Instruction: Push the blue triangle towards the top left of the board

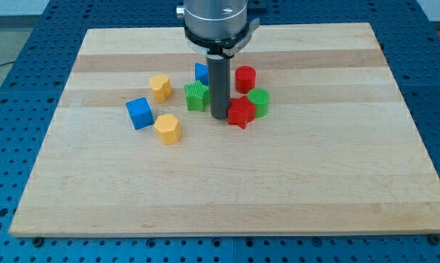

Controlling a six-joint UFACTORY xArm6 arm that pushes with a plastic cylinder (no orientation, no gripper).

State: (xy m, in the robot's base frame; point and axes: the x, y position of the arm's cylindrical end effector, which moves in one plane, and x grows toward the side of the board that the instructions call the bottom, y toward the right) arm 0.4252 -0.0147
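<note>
Blue triangle, plastic block (pixel 201 72): upper middle of the wooden table (pixel 315 190), partly hidden behind the dark rod. My tip (pixel 220 117) rests lower right of it, wedged between green star block (pixel 196 96) and red star block (pixel 241 113). No hand fitted; nothing gripped. Step: approach, judged unfinished. Next: round to the triangle's right, then push up-left.

2 blue (pixel 139 113), 2 yellow (pixel 167 128), 2 green (pixel 196 96), 2 red blocks (pixel 241 113).

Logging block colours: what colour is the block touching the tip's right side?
Red, right beside my tip; seen in the camera view.
</note>
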